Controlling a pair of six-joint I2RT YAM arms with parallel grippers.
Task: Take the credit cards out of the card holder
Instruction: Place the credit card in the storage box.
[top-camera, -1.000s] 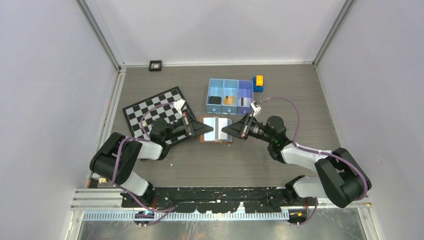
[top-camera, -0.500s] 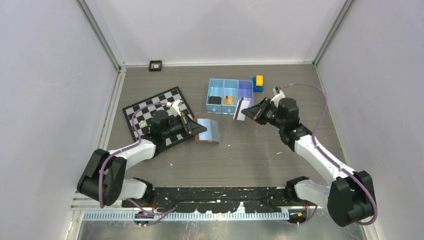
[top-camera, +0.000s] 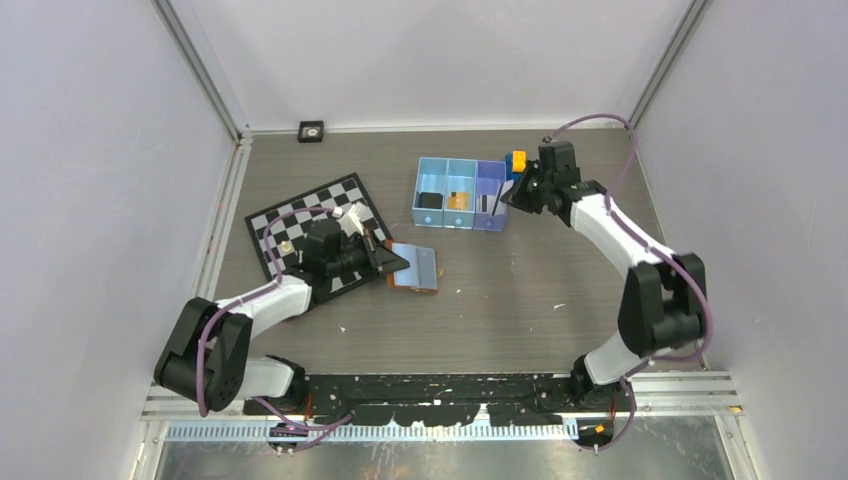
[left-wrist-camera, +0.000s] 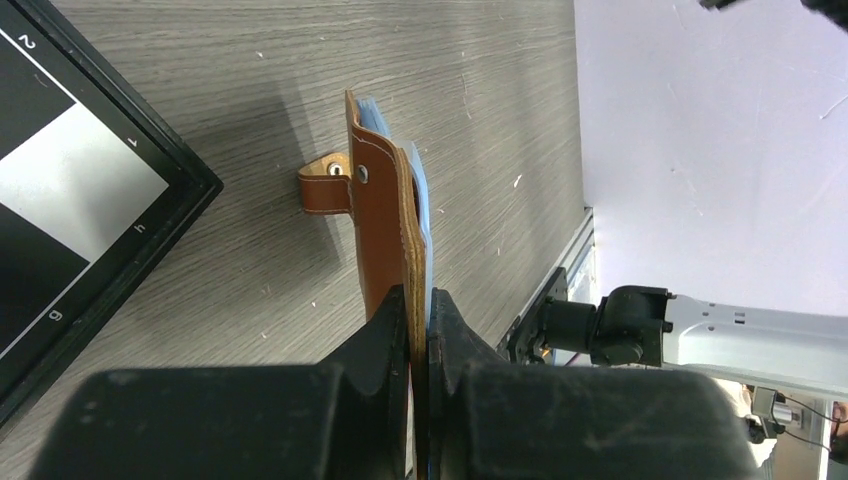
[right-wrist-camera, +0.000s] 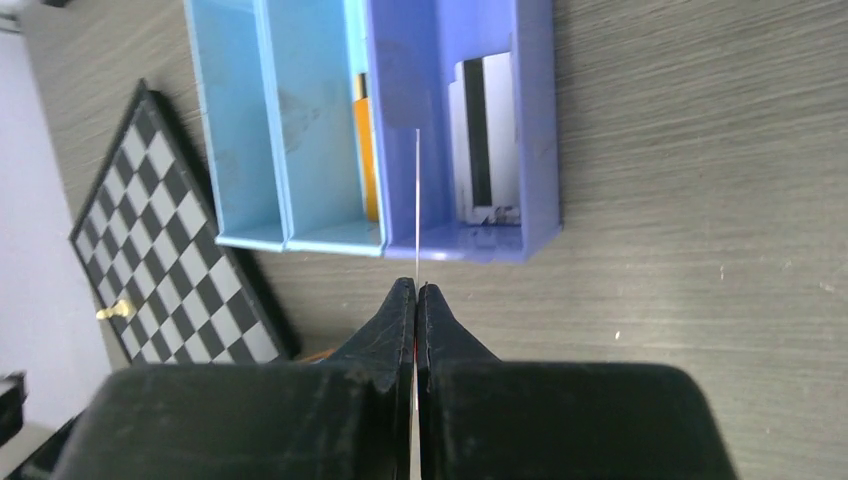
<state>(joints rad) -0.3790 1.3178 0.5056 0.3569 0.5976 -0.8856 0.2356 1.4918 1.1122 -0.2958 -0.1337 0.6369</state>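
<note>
While the left gripper (left-wrist-camera: 420, 310) is clamping the brown card holder (left-wrist-camera: 385, 230) beside the chessboard (top-camera: 290, 215), a blue card (left-wrist-camera: 423, 215) still inside, the right gripper (right-wrist-camera: 416, 290) is hovering at the tray (right-wrist-camera: 300, 240), having swung away from the holder. It is pinching a freed card (right-wrist-camera: 417, 200) on edge, long axis pointing straight out over the purple compartment (right-wrist-camera: 400, 80).

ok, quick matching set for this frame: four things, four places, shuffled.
1 card holder
2 edge-on card
3 striped card
4 toy block

A lying flat in the tray, purple compartment
B clamped in the left gripper
C just outside the tray's far right corner
D clamped in the right gripper

Pairs: 1-B, 2-D, 3-A, 4-C
</note>
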